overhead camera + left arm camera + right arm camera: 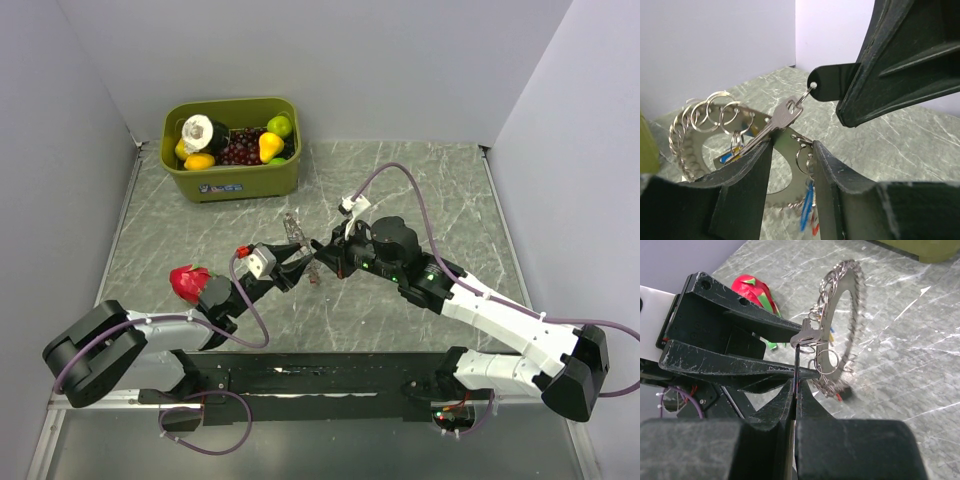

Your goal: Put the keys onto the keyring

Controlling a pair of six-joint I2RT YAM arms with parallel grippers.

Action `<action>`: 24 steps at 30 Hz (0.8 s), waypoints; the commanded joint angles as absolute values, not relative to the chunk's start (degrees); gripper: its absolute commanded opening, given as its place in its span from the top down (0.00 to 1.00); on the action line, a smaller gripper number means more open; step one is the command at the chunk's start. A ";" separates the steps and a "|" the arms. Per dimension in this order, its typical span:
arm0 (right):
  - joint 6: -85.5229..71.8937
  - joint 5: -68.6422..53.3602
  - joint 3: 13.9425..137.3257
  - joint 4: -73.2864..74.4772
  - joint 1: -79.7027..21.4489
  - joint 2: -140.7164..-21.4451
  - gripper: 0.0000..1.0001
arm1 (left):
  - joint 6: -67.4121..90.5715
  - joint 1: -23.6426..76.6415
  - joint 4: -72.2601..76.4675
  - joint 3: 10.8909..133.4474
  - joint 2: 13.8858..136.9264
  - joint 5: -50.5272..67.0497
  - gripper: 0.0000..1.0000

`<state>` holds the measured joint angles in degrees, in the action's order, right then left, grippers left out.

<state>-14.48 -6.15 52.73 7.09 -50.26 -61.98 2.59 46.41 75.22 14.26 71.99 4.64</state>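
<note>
The keyring (695, 130) is a flat grey metal loop edged with many small split rings; it also shows upright in the right wrist view (852, 315) and in the top view (295, 228). My left gripper (794, 150) is part open around its band, above the table. Blue and red key heads (807, 210) hang from it. My right gripper (795, 385) is shut on a thin black key head (822, 85), seen edge-on in its own view. A small split ring joins that head to a silver key (782, 117) lying against the loop. The two grippers (308, 262) meet at mid-table.
A green bin (235, 185) of toy fruit stands at the back left. A red toy dragon fruit (190, 283) lies by the left arm and shows in the right wrist view (752, 290). Grey walls close the table on three sides.
</note>
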 commanded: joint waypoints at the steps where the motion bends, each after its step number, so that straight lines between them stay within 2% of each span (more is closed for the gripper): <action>1: -13.97 -7.56 56.51 2.81 -50.89 -61.43 1.00 | 2.28 45.70 87.10 14.41 71.11 5.01 0.56; 13: -14.15 -8.52 56.51 2.73 -50.89 -62.05 1.00 | 2.29 45.70 84.64 13.18 67.59 3.78 0.51; 19: -14.06 -8.61 56.78 3.08 -50.98 -62.05 1.00 | 2.81 45.70 84.55 14.58 69.78 6.67 0.59; 20: -14.06 -8.70 56.78 2.99 -50.98 -61.88 1.00 | 2.81 45.62 84.46 14.94 70.05 7.72 0.66; 24: -14.06 -8.70 56.60 3.16 -50.98 -61.79 1.00 | 3.16 45.62 84.64 15.82 71.28 9.31 0.73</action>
